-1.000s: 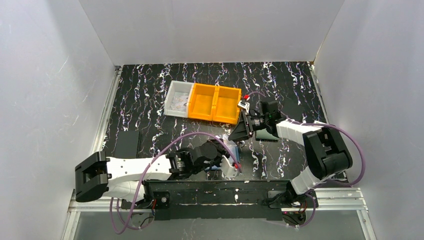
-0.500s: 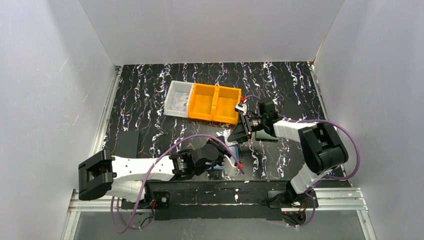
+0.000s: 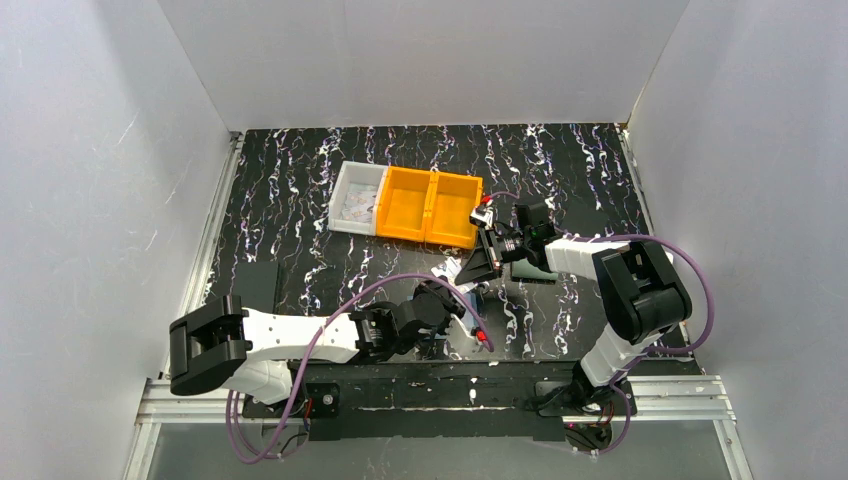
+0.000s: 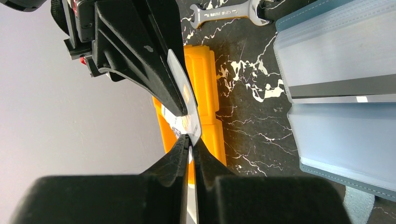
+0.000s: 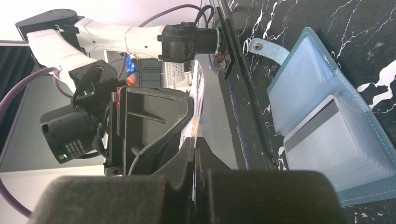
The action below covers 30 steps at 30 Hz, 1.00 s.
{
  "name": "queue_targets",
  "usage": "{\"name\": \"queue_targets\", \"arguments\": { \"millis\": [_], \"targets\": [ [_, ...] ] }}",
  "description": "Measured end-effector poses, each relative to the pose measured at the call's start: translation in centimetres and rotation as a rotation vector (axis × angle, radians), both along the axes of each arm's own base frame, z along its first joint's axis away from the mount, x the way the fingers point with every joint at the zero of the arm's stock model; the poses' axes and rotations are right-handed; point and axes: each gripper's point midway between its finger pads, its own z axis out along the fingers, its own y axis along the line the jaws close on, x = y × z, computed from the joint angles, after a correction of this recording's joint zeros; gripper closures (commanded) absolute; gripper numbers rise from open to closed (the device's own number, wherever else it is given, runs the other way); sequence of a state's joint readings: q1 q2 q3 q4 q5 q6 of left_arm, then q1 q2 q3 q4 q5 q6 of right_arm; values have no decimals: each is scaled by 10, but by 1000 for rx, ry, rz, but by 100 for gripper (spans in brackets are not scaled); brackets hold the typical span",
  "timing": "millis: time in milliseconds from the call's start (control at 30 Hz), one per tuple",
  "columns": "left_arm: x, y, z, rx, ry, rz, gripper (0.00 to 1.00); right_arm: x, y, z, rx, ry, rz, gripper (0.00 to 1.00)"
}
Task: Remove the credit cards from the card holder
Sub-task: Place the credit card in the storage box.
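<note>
So the right gripper (image 5: 194,140) was wide open a second ago, and now its fingers are pinched together on the credit card (image 4: 186,95). That arm has also crept a little toward the left arm. The left arm has slid its elbow to the right, and its wrist is tucked in closer to the middle.

The left gripper (image 4: 190,140) is clamped on the same card, same as before. Right now both grippers have hold of it, one at each end, nose to nose. Both wrist views see the card edge-on, as a thin pale sliver running from one pair of black fingers to the other. There's some small print on its face, too small to read.

The card holder (image 5: 308,79) lies open on the black marbled table (image 3: 560,160), just beside the two grippers. Its light blue inside faces up and the snap tab sticks out at one end. From the top camera it's mostly hidden under the grippers. A second card (image 5: 327,140) with a dark stripe sits in one of the pockets.

Further back are the orange bins (image 3: 428,205), with a white bin (image 3: 356,198) touching their left side. The left wrist view also shows a wrench (image 4: 229,11) on the table past the holder.
</note>
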<state>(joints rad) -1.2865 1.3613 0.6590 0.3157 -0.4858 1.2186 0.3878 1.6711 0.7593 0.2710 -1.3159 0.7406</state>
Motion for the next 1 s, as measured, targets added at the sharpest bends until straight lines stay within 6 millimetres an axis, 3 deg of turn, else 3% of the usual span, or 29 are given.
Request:
{"name": "queue_targets", "arguments": {
  "millis": [267,367,533,633,700,767,933,1000],
  "targets": [
    [-3,4,-5,-139,116,103,22,1,0,-2,4,-29,-2,99],
    [-9,11,1,-269,225,173,7,3,-2,-4,10,-59,-3,99],
    [-32,26,25,-577,514,306,2,8,-8,-9,14,-113,-17,99],
    [-43,29,46,-849,746,356,2,8,-11,-11,24,-153,-15,99],
    [-47,31,50,-1021,906,399,2,8,-12,-11,31,-177,-9,99],
    [-48,33,41,-1149,1044,461,2,6,-13,-10,44,-205,3,99],
    [-48,28,-10,-1373,1358,660,4,3,-14,-4,75,-259,29,99],
    [-47,23,-21,-1430,1435,713,6,2,-14,-4,82,-271,35,99]
  ]
}}
